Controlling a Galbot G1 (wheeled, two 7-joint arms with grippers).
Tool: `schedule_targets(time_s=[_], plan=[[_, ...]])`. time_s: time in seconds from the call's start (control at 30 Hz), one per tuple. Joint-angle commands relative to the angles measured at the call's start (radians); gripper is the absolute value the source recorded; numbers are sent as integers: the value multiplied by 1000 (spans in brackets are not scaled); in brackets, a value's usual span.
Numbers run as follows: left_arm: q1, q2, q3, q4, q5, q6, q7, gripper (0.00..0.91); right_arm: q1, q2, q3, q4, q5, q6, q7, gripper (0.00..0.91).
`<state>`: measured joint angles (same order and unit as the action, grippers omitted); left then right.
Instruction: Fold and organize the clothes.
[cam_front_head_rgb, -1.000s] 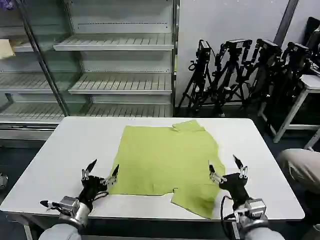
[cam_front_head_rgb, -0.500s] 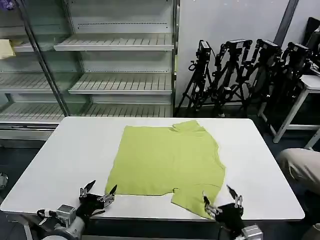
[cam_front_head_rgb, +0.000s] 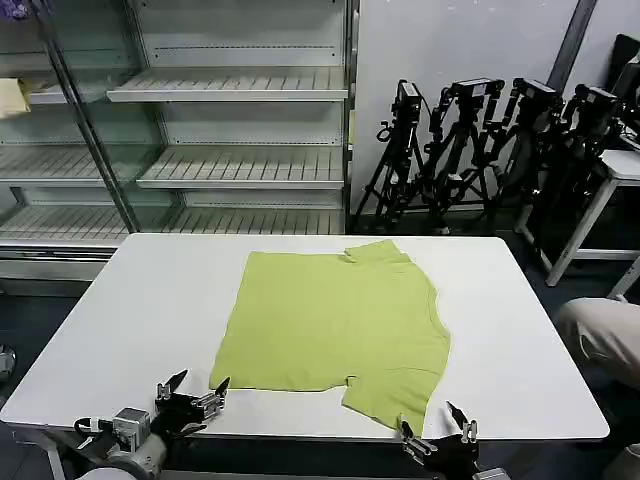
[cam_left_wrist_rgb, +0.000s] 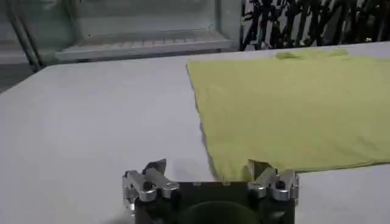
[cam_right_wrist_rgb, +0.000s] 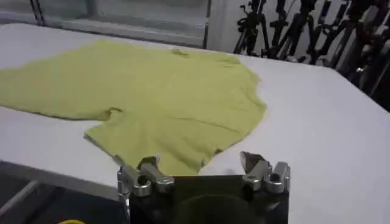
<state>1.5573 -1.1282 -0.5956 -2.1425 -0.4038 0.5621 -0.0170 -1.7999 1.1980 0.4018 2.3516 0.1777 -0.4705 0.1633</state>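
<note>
I see the yellow-green T-shirt (cam_front_head_rgb: 335, 328) flat on the white counter (cam_front_head_rgb: 130, 310); left claw (cam_front_head_rgb: 190, 392) and right claw (cam_front_head_rgb: 437, 431) hang spread at its near edge.

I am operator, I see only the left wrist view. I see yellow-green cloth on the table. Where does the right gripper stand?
Observer: The right gripper is at the table's near edge, beside the T-shirt sleeve corner, fingers open, holding nothing.
Operator: And my left gripper, seen from above?
Observer: The left gripper is open at the near edge, just left of the shirt's near left corner, not touching it.
Operator: Is the shirt flat everywhere?
Observer: Mostly; in the head view, a small flap lies doubled over at the far edge near the collar.
</note>
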Motion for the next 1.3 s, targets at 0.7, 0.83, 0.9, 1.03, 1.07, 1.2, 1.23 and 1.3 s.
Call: schedule_targets(time_s=[0.7, 0.83, 0.9, 1.03, 1.07, 1.2, 1.23, 1.3], plan=[[-4, -14, 18, 6, -7, 14, 44, 20, 2, 5, -36, -7, 45, -38, 0, 0], [-13, -21, 25, 0, -7, 9, 46, 10, 24, 7, -37, 5, 43, -29, -1, 0], [-27, -25, 25, 2, -10, 1, 50, 10, 49, 7, -33, 20, 44, -29, -2, 0], [-61, -30, 24, 10, -23, -25, 74, 10, 112, 5, -9, 28, 54, -33, 3, 0], [-73, -32, 25, 12, -30, -29, 75, 10, 138, 4, -2, 28, 71, -42, 2, 0], [-136, -46, 40, 35, -40, -37, 74, 0, 270, 3, 15, 2, 107, -102, 2, 0], [-152, -48, 44, 43, -40, -39, 74, 10, 290, 2, 14, -9, 116, -107, 2, 0], [-195, -48, 53, 73, -42, -52, 78, 10, 360, 3, 5, -49, 116, -108, -3, 0]])
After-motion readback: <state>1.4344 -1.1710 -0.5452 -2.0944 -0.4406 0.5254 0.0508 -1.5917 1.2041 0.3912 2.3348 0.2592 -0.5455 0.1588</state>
